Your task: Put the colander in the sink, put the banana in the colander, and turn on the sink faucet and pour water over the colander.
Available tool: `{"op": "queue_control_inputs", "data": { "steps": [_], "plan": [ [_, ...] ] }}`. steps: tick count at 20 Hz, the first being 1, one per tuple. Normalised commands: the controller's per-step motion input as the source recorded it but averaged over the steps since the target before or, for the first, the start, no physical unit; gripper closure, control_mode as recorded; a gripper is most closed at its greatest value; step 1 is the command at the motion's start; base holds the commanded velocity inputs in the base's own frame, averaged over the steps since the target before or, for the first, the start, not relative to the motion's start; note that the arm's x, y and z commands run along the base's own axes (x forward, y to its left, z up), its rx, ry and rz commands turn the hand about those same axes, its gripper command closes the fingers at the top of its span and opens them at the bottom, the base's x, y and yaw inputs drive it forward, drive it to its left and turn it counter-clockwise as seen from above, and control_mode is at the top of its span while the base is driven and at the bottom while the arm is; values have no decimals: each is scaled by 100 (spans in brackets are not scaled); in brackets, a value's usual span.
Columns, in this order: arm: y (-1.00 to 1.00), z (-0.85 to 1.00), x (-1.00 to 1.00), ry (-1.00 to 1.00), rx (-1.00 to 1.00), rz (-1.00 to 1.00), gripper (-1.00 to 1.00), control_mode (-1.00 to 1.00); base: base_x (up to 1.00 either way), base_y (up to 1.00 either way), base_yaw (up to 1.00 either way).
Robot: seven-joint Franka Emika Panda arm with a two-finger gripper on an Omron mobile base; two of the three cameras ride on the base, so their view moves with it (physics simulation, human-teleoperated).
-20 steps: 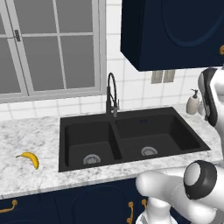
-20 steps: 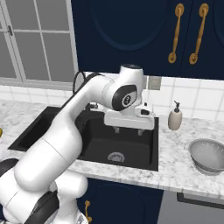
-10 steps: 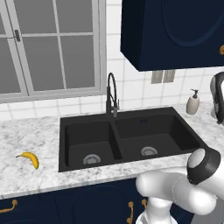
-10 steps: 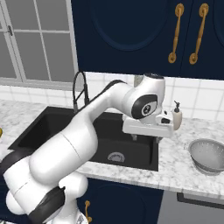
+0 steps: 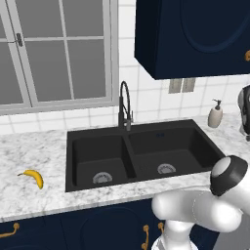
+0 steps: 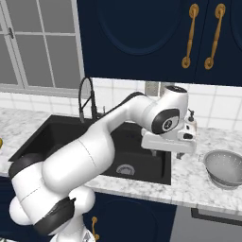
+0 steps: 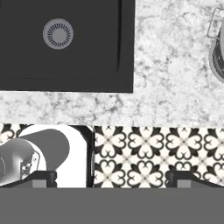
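Observation:
The silvery colander (image 6: 224, 168) stands on the white marbled counter to the right of the black double sink (image 6: 42, 137); the hand view catches its rim (image 7: 217, 48) at the right edge. My gripper (image 6: 166, 153) hangs over the sink's right rim, left of the colander, open and empty; its fingertips (image 7: 43, 177) stand wide apart. The right basin (image 7: 87, 52) with its drain lies below. The yellow banana (image 5: 31, 177) lies on the counter left of the sink (image 5: 171, 141). The black faucet (image 5: 124, 105) stands behind the divider, with no water running.
A beige soap dispenser (image 5: 215, 114) stands at the back right of the sink, just behind my hand (image 6: 190, 123). Dark blue cabinets hang overhead. Beyond the counter's front edge is the patterned floor (image 7: 153, 148).
My arm has swung to the right, carrying the open hand from above the right basin to the sink's right rim, closer to the colander. The objects have not moved.

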Motion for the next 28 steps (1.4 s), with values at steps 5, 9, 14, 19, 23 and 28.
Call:
{"op": "queue_control_inputs", "data": {
  "steps": [5,9,14,19,23,28],
  "plan": [
    [-30,-9,5,0,0,0,-100,-100,0,0,0],
    [-36,-9,9,0,0,0,-100,-100,0,0,0],
    [-28,-20,23,0,-1,0,-100,-100,0,0,0],
    [-33,-20,52,0,0,0,-100,-100,0,0,0],
    [-41,-22,66,0,0,0,-100,-100,0,0,0],
    [-28,-32,19,0,0,0,-100,-100,0,0,0]
  ]
}}
